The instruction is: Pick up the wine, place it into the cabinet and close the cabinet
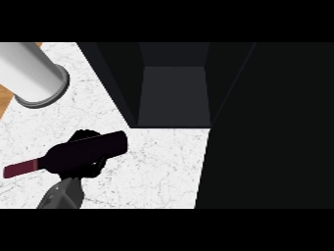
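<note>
left hand (79, 162) is curled round the dark belly of the wine bottle (90, 152), which lies nearly level over the marble counter (155, 166), its red-capped neck pointing out to the left. the right hand isn't anywhere i can see. the black cabinet (173, 93) stands open just ahead and to the right, its door (271, 127) swung toward us. i'd say it should swing the bottle's base round toward the opening and keep it clear of the cabinet's near edge. the grey cylinder (32, 73) sits well off to the left.
</note>
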Robot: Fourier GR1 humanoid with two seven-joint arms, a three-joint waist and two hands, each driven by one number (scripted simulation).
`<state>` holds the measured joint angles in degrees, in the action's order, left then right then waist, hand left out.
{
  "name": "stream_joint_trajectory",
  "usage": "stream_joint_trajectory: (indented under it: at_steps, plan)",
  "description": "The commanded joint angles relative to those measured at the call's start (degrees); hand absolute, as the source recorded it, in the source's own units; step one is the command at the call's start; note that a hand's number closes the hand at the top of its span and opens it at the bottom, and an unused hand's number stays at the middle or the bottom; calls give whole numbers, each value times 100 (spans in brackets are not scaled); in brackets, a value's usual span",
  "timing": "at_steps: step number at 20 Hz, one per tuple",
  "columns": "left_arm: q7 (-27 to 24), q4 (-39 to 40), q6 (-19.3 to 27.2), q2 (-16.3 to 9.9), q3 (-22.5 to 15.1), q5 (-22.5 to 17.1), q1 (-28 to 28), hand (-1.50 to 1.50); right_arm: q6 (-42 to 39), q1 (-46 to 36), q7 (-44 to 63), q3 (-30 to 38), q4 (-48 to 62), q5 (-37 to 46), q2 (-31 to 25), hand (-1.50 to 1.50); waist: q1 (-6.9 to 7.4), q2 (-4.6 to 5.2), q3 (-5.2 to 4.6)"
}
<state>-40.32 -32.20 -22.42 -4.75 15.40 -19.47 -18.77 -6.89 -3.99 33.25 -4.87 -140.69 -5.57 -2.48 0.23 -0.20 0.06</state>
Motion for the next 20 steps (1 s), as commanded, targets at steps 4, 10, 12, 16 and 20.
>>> stream_joint_trajectory:
  at_steps: [4,10,12,16,20]
  plan:
    - [516,-1634,235,461,-824,-70,634,150,251,-233,356,-127,-366,-34,136,-150,16,-13,-1]
    - [1317,-3261,1575,472,-2371,-890,1240,150,155,-238,271,78,-181,-318,120,-150,23,-16,0]
    - [1336,-3551,1988,473,-2690,-942,1275,150,-206,289,-279,239,-123,-474,36,-150,-15,0,1]
    - [1288,-3474,2615,475,-3417,-1363,1140,150,175,-418,373,24,-62,-282,100,-150,-36,15,-7]
    - [972,-3489,3027,475,-3795,-1587,1366,150,62,193,108,-286,-371,60,167,-150,-46,15,-7]
